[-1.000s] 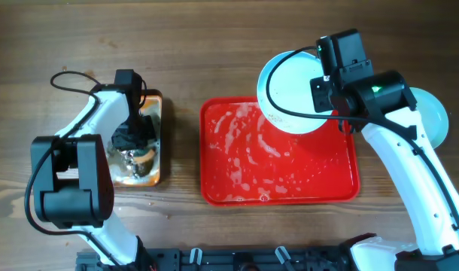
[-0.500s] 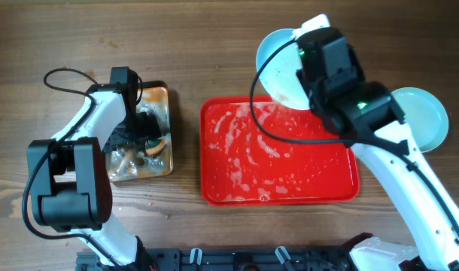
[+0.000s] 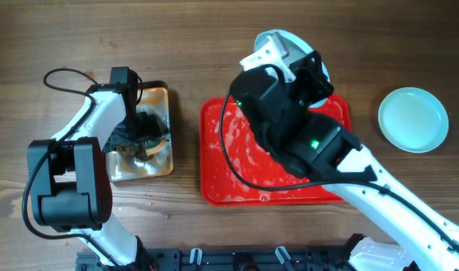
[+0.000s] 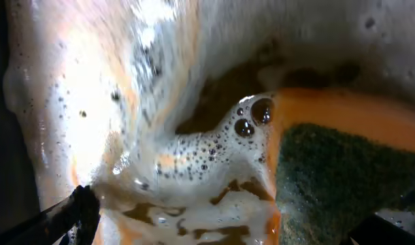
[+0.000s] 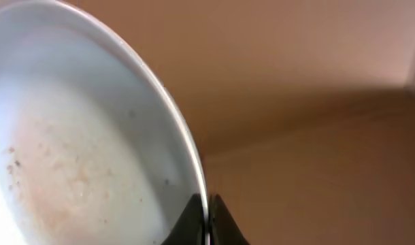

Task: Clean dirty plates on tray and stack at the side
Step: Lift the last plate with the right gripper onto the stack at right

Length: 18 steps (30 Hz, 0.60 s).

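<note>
1. The right gripper (image 5: 206,221) has its fingers pressed together on the rim of a plate (image 5: 71,136), a thin edge pinch at the bottom of the wrist view.
2. That plate is held tilted in the air. Seen from overhead, it sits at the upper centre of the frame, over the far edge of the red tray (image 3: 208,154), mostly hidden by the arm. Its face shows a faint brownish film and specks, so I judge it not yet clean.
3. The tray itself holds only suds and no plates.
4. A second plate (image 3: 413,119) lies on the table (image 3: 199,45) at the right of the frame, well apart from the tray and seemingly clean. No third plate is visible.
5. At the left, the left gripper (image 3: 139,135) is down in the small metal tray (image 3: 160,162), beside the sponge (image 4: 343,163) in brown foamy water. It is open and does not grip the sponge.
6. The step in hand is probably washing the held plate. The next move calls for bringing the plate and sponge together while keeping the pinch firm on the wet rim.
</note>
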Each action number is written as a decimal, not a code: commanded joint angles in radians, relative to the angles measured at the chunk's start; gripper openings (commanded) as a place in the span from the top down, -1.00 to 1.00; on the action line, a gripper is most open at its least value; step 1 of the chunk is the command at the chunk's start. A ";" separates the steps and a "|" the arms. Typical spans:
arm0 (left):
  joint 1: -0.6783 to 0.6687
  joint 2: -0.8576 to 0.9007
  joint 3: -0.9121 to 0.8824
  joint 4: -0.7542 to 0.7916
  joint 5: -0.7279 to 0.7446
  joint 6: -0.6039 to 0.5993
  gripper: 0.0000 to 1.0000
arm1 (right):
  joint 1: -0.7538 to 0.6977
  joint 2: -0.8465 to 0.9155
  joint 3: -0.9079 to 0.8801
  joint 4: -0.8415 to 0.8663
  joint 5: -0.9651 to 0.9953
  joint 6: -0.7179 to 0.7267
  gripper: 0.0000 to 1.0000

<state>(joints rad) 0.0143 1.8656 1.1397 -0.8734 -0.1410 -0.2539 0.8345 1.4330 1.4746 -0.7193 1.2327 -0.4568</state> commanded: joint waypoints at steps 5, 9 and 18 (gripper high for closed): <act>-0.009 0.034 -0.021 0.012 0.020 -0.024 -1.00 | 0.098 -0.018 0.023 0.270 0.163 -0.489 0.92; -0.009 0.034 -0.021 0.014 0.020 -0.024 -1.00 | 0.105 -0.017 0.023 0.270 0.163 -0.493 0.92; -0.010 0.034 -0.021 0.010 0.020 -0.024 -1.00 | -0.093 -0.005 0.020 -0.129 -0.616 0.502 0.90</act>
<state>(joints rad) 0.0139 1.8656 1.1397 -0.8738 -0.1402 -0.2604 0.8604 1.4273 1.4910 -0.7906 1.0306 -0.4160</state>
